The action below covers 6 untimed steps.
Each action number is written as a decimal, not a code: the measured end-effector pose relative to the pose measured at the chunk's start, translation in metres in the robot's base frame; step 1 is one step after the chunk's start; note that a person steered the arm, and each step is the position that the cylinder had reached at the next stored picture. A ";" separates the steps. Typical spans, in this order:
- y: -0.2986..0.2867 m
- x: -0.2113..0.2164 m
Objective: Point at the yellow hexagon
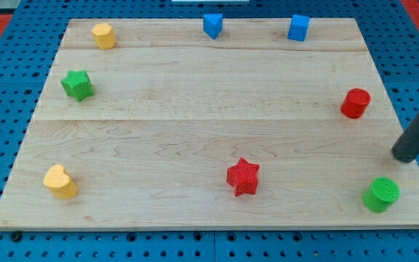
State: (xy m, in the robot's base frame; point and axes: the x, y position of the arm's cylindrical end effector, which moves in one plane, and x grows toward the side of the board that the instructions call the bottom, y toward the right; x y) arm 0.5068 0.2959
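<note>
Green cylinder (381, 194) sits nearest, just below the rod's tip (405, 156) (no fingers on this arm to judge); yellow hexagon (103, 35) rests far off at the worktop's (195, 109) top left

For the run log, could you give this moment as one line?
my tip: view's right, above green cylinder | yellow hexagon: top left, far off | no contact
</note>
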 end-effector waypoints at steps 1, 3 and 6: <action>-0.007 -0.035; 0.014 -0.127; -0.330 -0.168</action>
